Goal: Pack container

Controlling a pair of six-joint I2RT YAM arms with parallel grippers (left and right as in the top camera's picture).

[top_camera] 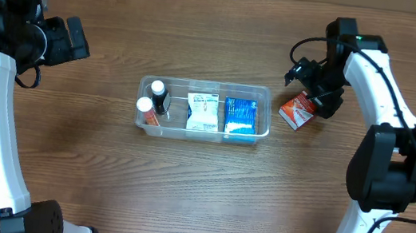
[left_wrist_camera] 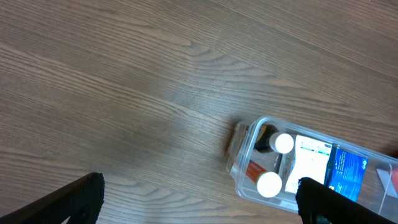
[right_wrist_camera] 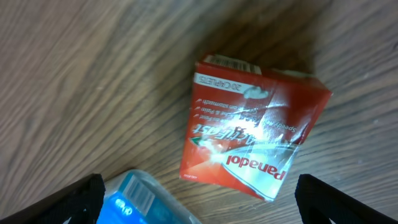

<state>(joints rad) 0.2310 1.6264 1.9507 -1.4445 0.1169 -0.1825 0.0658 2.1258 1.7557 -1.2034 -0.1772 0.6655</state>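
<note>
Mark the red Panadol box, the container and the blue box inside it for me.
red Panadol box (right_wrist_camera: pixel 249 124): right wrist view, middle of its printed face.
container (top_camera: pixel 196 83): overhead view, far rim.
blue box (top_camera: pixel 240 116): overhead view, centre of its face.

Bright, even light falls from above onto the worktop (top_camera: pixel 182 193), leaving only a faint, soft shadow close around the container (top_camera: pixel 203 109). Beside the container, the red box (right_wrist_camera: pixel 249 134) shows white glare across its glossy face, washing out some print. Both wrist views look slightly soft.

Clear container (top_camera: pixel 265 113), part-filled, mid-table
</note>
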